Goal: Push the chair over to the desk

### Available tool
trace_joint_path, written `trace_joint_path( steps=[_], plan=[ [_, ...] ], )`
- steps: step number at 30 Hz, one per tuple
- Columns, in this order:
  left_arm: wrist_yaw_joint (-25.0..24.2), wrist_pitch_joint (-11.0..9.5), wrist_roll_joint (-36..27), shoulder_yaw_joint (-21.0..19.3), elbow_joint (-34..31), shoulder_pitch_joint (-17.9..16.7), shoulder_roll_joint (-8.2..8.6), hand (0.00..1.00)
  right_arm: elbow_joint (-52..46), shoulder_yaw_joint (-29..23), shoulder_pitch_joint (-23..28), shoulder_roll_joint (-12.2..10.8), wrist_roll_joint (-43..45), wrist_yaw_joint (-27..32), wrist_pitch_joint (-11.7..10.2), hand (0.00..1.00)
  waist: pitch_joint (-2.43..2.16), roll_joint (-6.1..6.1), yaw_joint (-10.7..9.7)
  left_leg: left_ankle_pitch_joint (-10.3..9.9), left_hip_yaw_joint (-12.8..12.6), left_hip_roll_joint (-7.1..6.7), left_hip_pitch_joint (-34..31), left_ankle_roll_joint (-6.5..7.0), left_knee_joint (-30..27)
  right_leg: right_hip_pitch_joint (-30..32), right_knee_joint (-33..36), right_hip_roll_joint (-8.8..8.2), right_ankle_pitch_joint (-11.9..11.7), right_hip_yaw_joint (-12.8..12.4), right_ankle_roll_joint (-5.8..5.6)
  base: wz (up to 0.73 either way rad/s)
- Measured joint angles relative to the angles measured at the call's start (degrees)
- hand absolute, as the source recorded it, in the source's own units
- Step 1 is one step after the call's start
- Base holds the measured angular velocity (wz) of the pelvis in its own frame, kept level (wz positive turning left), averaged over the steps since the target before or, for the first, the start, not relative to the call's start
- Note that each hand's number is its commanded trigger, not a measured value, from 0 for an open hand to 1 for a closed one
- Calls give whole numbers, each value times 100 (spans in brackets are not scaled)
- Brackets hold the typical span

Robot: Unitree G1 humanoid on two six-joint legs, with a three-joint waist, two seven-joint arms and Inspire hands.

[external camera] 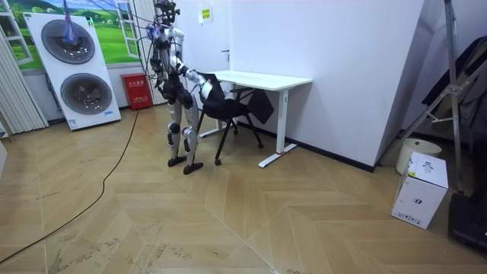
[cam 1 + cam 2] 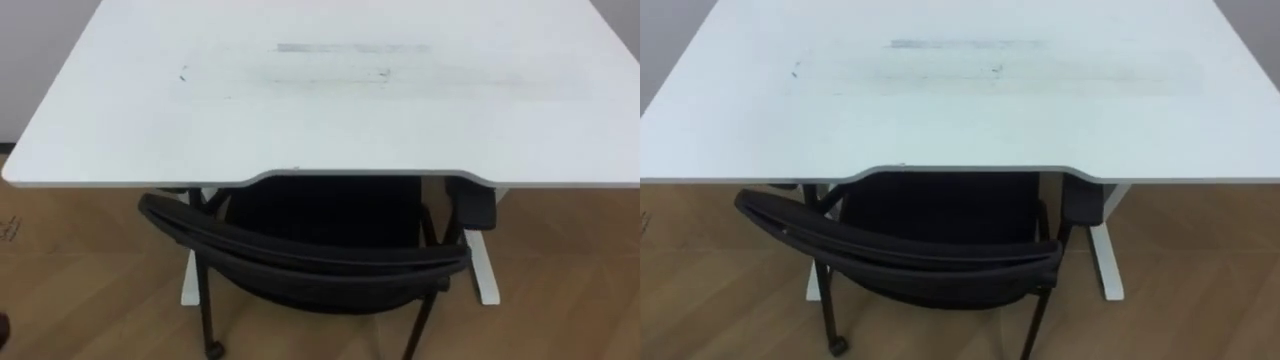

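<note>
Chair (image 2: pixel 300 262) directly ahead of robot, backrest crosswise, seat partly under desk (image 2: pixel 330 100). Right hand (image 1: pixel 204 84) out of the eye views; open or closed: cannot tell. Push line judged deskward.

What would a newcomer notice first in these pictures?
A wide white desk spans the eye views' upper half, with a black chair partly tucked under its near edge. In the room view the robot stands just behind that chair, and two stacked washing machines stand at the room view's left.
</note>
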State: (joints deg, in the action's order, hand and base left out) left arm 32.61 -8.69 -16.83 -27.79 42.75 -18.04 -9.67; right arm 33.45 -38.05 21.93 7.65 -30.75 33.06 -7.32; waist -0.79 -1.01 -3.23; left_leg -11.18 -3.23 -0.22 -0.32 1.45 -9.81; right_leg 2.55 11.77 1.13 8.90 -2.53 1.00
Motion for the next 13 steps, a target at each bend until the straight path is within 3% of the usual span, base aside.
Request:
trace_joint_path(
  steps=[1,2,3,5,7,13],
  plan=[
    [-120,1,0,0,287,-68,40,0,385,74,25,-18,1,-167,2,0,8,6,0,-26,4,0,14,0,-18,-24,1,0,25,1,2,-4],
    [-366,0,8,-3,890,-196,106,0,1170,203,86,-34,23,-496,10,0,-30,-48,57,-88,0,6,24,2,-72,-49,12,-3,66,4,4,0],
    [-575,2,23,-7,1368,-386,201,0,1832,392,87,-38,225,-780,81,0,-37,-66,67,-147,-15,15,74,3,-89,-96,62,-5,129,-6,2,0],
    [-862,23,91,-9,2105,-577,266,0,2733,671,50,-67,556,-1212,142,0,-36,-76,64,-182,1,30,166,10,-101,-144,97,-24,230,-17,-7,5],
    [-1171,187,129,53,2692,-785,370,0,3381,1051,-32,-85,901,-1540,315,0,-23,-95,114,-236,6,33,307,6,-108,-278,104,-65,280,10,-7,3],
    [-1655,582,409,750,3039,-602,421,0,4075,1910,-539,-27,1802,-2119,547,0,17,37,159,-242,192,-53,284,26,-217,-385,86,-92,287,237,-17,17]
  ],
)
